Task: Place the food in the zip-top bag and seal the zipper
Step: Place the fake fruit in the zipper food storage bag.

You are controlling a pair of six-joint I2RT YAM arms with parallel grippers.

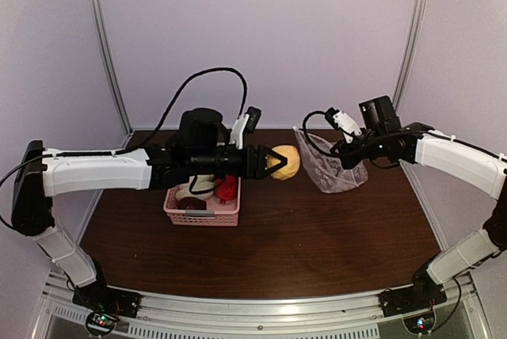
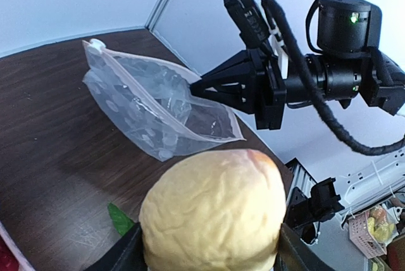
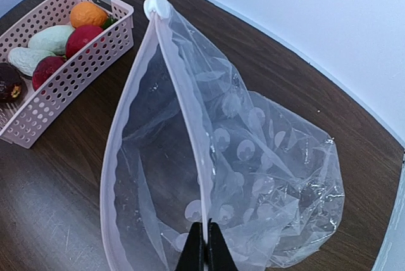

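Note:
My left gripper (image 1: 276,161) is shut on a yellow toy fruit (image 1: 285,162) and holds it in the air between the pink basket and the bag; the fruit fills the bottom of the left wrist view (image 2: 212,211). The transparent zip-top bag (image 1: 333,166) hangs from my right gripper at back right with its mouth open towards the left. My right gripper (image 1: 341,149) is shut on the bag's zipper strip (image 3: 179,94), pinching one mouth edge (image 3: 204,245). The white slider (image 3: 157,6) sits at the far end of the strip. The bag (image 3: 253,170) looks empty.
The pink slatted basket (image 1: 202,216) sits below my left arm. In the right wrist view the basket (image 3: 117,37) holds an orange piece (image 3: 87,13), two red pieces (image 3: 82,37), whitish-green pieces (image 3: 47,38) and a dark brown piece (image 3: 9,81). A green leaf shape (image 2: 120,217) sticks out from the fruit in my left gripper.

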